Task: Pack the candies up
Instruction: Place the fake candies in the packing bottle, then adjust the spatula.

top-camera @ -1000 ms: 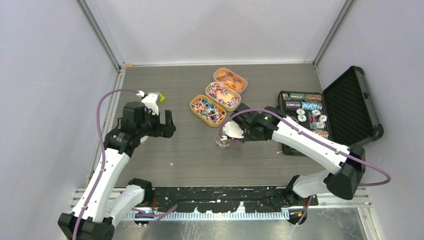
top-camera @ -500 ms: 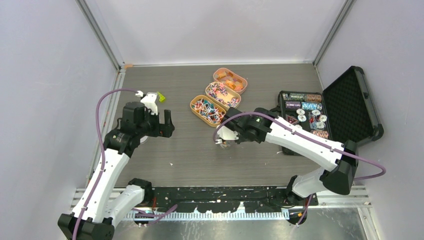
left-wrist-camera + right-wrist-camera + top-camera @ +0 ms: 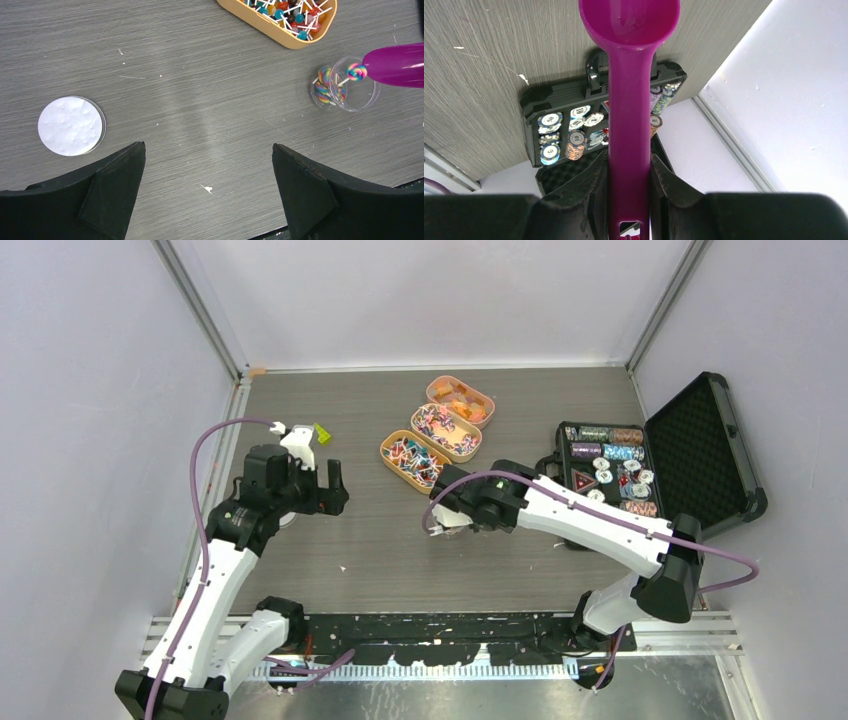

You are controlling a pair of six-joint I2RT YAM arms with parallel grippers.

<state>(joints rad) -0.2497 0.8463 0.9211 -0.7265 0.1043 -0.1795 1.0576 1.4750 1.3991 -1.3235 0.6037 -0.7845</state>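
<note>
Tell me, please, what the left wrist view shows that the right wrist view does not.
Only the left wrist view: the open left gripper above the table, a white round lid, a clear cup holding swirled candies, and a tan tray of more sweets.
Only the right wrist view: the right gripper shut on the magenta scoop, and the open black case with poker chips.
Both: the magenta scoop and the grey table.

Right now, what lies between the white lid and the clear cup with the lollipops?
The stretch from the white lid to the clear cup is bare table, only a few white specks on it; the left wrist view shows it.
</note>
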